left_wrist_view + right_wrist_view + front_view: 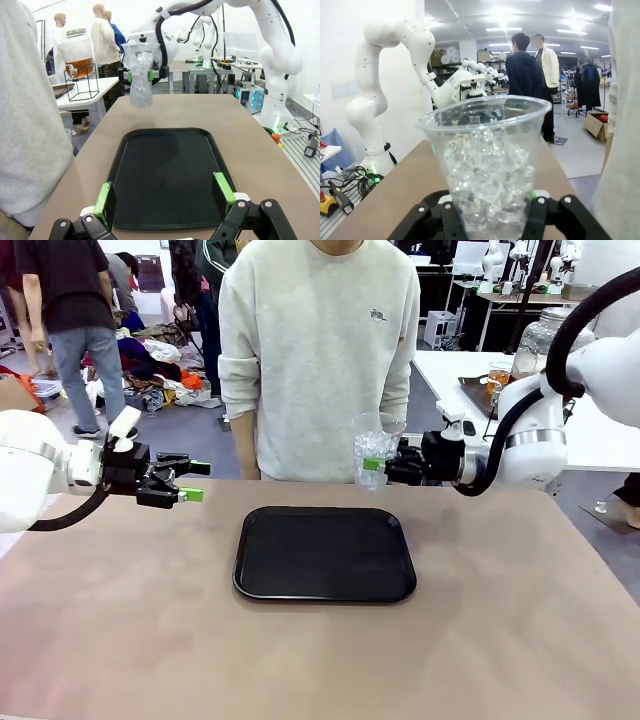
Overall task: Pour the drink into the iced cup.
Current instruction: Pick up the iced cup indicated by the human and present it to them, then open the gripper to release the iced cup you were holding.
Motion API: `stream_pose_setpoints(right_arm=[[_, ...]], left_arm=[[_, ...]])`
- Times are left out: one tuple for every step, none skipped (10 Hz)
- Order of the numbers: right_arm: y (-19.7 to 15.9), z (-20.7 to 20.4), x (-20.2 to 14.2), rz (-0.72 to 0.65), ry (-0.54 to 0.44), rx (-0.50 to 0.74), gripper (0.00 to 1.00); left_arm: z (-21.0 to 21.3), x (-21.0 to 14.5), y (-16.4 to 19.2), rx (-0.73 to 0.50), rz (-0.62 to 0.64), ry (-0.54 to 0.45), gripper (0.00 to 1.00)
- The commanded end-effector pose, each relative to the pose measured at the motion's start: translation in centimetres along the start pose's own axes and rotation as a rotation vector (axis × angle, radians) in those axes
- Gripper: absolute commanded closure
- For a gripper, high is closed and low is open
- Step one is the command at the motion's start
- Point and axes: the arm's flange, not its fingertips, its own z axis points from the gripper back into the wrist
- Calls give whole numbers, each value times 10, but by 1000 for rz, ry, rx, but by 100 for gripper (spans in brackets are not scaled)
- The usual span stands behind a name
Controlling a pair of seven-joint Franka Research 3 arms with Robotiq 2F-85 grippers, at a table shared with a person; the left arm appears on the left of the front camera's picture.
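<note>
The iced cup [376, 445], a clear plastic cup full of ice, hangs upright above the table's far edge, and my right gripper [375, 468] is shut on its lower part. The right wrist view shows the cup [487, 155] close up between my right gripper's [490, 212] fingers. My left gripper [196, 481] is open and holds nothing, hovering at the table's left side. From the left wrist, my left gripper [164, 197] faces the cup [140, 75] across the tray. The drink [79, 67], amber liquid, sits in a glass dispenser jar [540, 340] on a side table.
A black tray [325, 552] lies bare in the middle of the brown table [500, 640]. A person in a grey sweatshirt [320, 350] stands at the far edge, just behind the cup. The jar rests on a black wire stand [82, 87].
</note>
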Motion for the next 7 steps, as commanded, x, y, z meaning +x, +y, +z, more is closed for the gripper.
stream_pose_setpoints(right_arm=[[-13, -2, 13, -28, -3, 27, 53], [-13, -3, 16, -32, -2, 28, 53], [-6, -1, 8, 1, 1, 4, 53], [-6, -1, 8, 1, 1, 4, 53], [-6, -1, 8, 1, 1, 4, 53], [-6, -1, 8, 1, 1, 4, 53], [-6, -1, 8, 1, 1, 4, 53]], left_arm=[[0, 2, 0, 8, 4, -8, 0], [0, 2, 0, 8, 4, -8, 0], [0, 2, 0, 8, 4, -8, 0], [0, 2, 0, 8, 4, -8, 0], [0, 2, 0, 8, 4, -8, 0], [0, 2, 0, 8, 4, -8, 0], [0, 2, 0, 8, 4, -8, 0]])
